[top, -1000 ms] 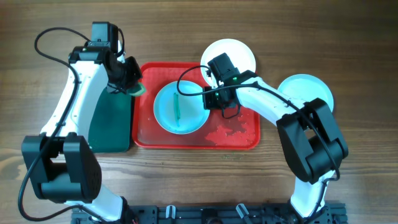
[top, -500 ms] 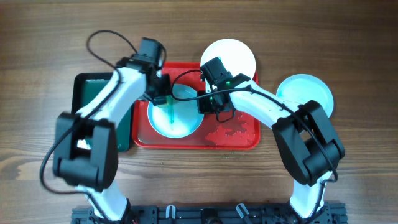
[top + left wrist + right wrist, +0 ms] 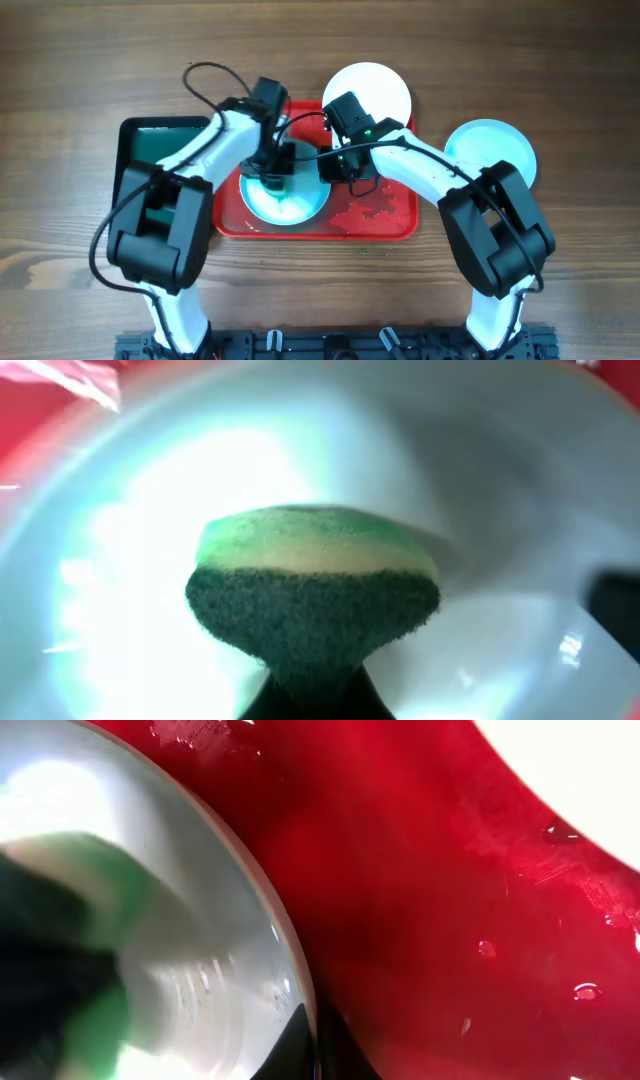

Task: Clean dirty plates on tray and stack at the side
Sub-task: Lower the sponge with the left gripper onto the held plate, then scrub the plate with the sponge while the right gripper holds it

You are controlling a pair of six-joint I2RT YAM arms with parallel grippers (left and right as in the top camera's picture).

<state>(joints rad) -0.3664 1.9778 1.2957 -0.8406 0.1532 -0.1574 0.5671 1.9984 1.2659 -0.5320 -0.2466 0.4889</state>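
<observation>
- The left end effector (image 3: 275, 172) is clamping a green sponge (image 3: 312, 590) and pressing it onto the dirty plate (image 3: 292, 206), which is lying left of centre in the red tray (image 3: 385, 218).
- The right end effector (image 3: 338, 168) is apparently pinching that plate's right rim.
- The tray is looking wet, so if the pinch is weak, scrubbing could be sliding or spinning the plate.
- Pressing hard near the edge could be tipping it.
- A second plate (image 3: 375, 85) is sitting at upper centre and a third plate (image 3: 495, 145) on the counter at right.
</observation>
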